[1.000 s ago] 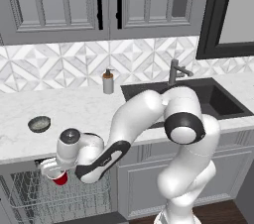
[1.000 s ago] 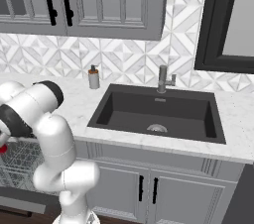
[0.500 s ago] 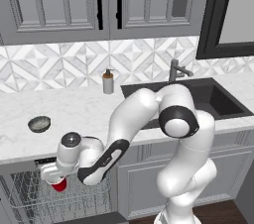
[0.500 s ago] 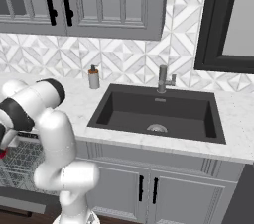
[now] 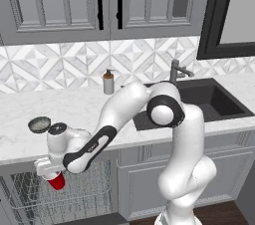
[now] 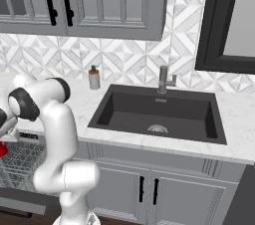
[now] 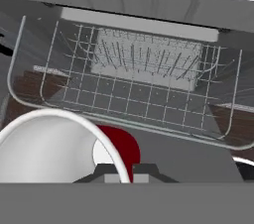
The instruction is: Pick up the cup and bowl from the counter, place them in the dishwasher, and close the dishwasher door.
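The red cup (image 5: 56, 181) hangs below the counter's front edge, over the dishwasher's pulled-out wire rack (image 5: 74, 196). My gripper (image 5: 48, 170) is shut on its white rim. In the hand view the cup (image 7: 49, 148) is close, with its white inside and red wall between the fingertips (image 7: 145, 169), and the grey rack (image 7: 134, 84) lies beyond. A red sliver of the cup (image 6: 2, 150) shows at the left edge of the right base view, above the rack (image 6: 20, 164). The dark speckled bowl (image 5: 39, 124) sits on the white counter (image 5: 84, 109), left of the arm.
A grey soap dispenser (image 5: 108, 82) stands at the back of the counter. The black sink (image 5: 214, 100) with its faucet (image 5: 175, 71) lies to the right. Grey cabinet doors (image 6: 149, 189) stand under the sink. The dishwasher's black control strip (image 6: 27, 136) runs above the rack.
The gripper has carried the cup slightly left, at about the same height over the rack. The bowl has not moved.
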Tool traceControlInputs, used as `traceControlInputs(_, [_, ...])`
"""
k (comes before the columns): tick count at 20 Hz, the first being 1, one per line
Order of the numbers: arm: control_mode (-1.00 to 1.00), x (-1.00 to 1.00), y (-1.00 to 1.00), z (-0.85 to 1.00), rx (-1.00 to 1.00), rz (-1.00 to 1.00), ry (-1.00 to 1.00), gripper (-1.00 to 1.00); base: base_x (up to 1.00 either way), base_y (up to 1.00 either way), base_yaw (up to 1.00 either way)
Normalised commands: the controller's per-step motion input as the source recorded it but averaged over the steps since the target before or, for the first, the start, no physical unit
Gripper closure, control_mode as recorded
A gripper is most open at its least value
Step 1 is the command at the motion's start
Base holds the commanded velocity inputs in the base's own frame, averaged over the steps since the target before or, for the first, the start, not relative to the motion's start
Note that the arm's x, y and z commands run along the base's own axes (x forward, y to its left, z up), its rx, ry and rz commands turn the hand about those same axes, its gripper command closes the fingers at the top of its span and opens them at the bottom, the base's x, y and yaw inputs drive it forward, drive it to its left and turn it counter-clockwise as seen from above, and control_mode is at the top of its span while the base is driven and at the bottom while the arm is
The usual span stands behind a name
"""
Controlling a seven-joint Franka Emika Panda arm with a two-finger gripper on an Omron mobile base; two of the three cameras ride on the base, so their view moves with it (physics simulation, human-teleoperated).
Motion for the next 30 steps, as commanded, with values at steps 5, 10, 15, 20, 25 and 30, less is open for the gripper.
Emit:
traceControlInputs(5, [-1.00, 0.00, 0.06, -0.01, -0.02, 0.00, -0.08, 1.00, 0.00, 0.00, 0.00])
traceControlInputs(10, [-1.00, 0.32, 0.23, -0.17, -0.11, 0.00, 0.00, 1.00, 0.00, 0.00, 0.00])
traceControlInputs(15, [-1.00, 0.49, 0.14, -0.54, -0.20, 0.00, 0.06, 1.00, 0.00, 0.00, 0.00])
traceControlInputs(20, [-1.00, 0.19, 0.19, -0.50, -0.10, 0.00, -0.04, 1.00, 0.00, 0.00, 0.00])
traceControlInputs(25, [-1.00, 0.02, 0.03, -0.61, -0.03, 0.00, -0.06, 1.00, 0.00, 0.00, 0.00])
traceControlInputs(30, [-1.00, 0.27, 0.02, -0.81, -0.02, 0.00, -0.07, 1.00, 0.00, 0.00, 0.00])
